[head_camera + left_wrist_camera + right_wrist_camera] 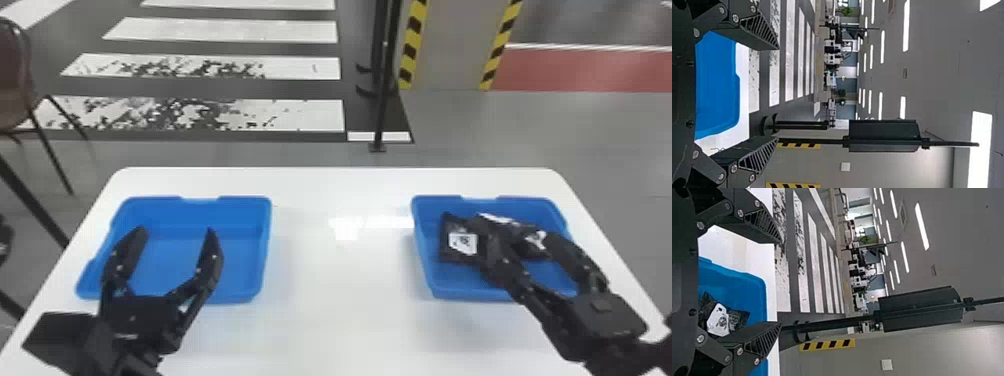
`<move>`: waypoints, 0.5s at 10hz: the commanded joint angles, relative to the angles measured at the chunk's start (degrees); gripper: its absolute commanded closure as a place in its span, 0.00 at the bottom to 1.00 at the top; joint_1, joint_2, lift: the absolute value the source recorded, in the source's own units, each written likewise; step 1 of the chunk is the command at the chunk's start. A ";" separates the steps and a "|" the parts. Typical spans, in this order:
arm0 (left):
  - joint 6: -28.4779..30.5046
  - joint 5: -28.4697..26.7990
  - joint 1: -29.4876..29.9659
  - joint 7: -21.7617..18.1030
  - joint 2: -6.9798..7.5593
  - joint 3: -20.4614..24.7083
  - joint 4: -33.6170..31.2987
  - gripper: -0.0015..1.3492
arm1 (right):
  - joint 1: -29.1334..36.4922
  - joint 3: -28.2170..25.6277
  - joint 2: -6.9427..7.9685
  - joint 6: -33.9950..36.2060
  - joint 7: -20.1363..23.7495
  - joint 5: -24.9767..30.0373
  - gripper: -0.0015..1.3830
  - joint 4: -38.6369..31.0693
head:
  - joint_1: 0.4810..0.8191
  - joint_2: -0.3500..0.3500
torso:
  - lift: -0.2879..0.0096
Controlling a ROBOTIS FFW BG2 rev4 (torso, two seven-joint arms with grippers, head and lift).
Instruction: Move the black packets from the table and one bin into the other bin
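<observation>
In the head view, the left gripper (177, 231) is seen over the left bin (250, 200), its fingers spread wide and pointed forward; nothing is gripped. Its arm is brought in from the bottom edge. The right gripper (512, 232) is held over the right bin (425, 280), angled forward and toward the left from the lower right corner. Its two fingers are likewise set wide apart, and in the right wrist view no packet is clasped between their tips.

Both bins are blue and are placed well apart on the white table (340, 310). The left bin's bare blue floor is exposed between the fingers. In the right bin, black packets are grouped; one black packet with a white label (450, 255) is seen toward its left side, and more dark wrapping with white patches is seen beside it. How many are lying there cannot be told, as they are partly covered by the right gripper's fingers.

Beyond the table, a black pole (382, 100) is stood upright near a grey pillar (445, 45) edged with yellow-and-black striping. White stripes (220, 30) are marked on the dark floor, and part of a brown chair (12, 75) is cut off by the left edge
</observation>
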 commanded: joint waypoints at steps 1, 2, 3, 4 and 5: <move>0.00 0.01 0.02 0.00 0.00 0.11 0.01 0.18 | 0.00 -0.08 -0.06 -0.03 0.00 -0.06 0.22 0.00 | 0.63 0.46 | 0.60; -0.14 0.01 0.02 0.00 0.00 0.11 0.01 0.18 | 0.00 -0.08 0.03 -0.03 0.00 -0.06 0.22 0.00 | 0.63 0.46 | 0.60; -0.14 0.01 0.02 0.00 0.00 0.11 0.01 0.18 | 0.00 -0.08 0.03 -0.17 0.00 -0.29 0.22 0.00 | 0.63 0.47 | 0.60; -0.42 -0.22 -0.12 0.00 0.00 -0.01 0.01 0.18 | 0.00 -0.08 0.03 -0.17 0.00 -0.40 0.22 0.14 | 0.63 0.47 | 0.60; -0.56 -0.22 -0.12 0.00 0.00 -0.01 0.01 0.18 | 0.00 0.15 0.03 -0.17 0.00 -0.29 0.22 0.14 | 0.63 0.47 | 0.60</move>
